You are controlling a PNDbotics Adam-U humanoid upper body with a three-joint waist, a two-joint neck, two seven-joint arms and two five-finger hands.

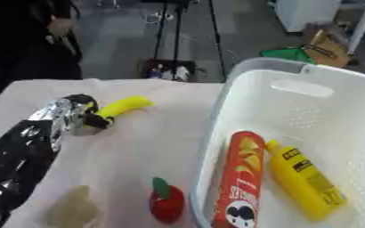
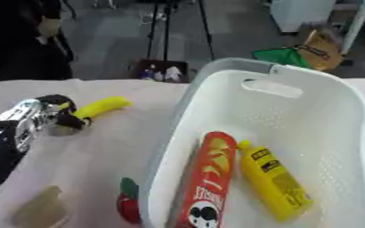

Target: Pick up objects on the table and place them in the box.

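A yellow banana point(image 1: 124, 107) lies on the pale tablecloth, its near end between the fingers of my left hand point(image 1: 83, 113), which is curled round it. The left arm runs down to the lower left corner. A red apple with a green leaf point(image 1: 167, 202) sits by the basket's near left wall. A tan, flat object point(image 1: 73, 209) lies at the lower left. Inside the white plastic basket point(image 1: 216, 111) lie a red crisps tube point(image 1: 240, 182) and a yellow bottle point(image 1: 304, 182), side by side. My right hand shows in neither view.
The table's far edge point(image 1: 115, 81) runs behind the banana. Beyond it are a stand's legs, a dark bag point(image 1: 166, 70) on the floor and a green and cardboard pile point(image 1: 314, 49). A person in dark clothes point(image 1: 30, 40) stands at the far left.
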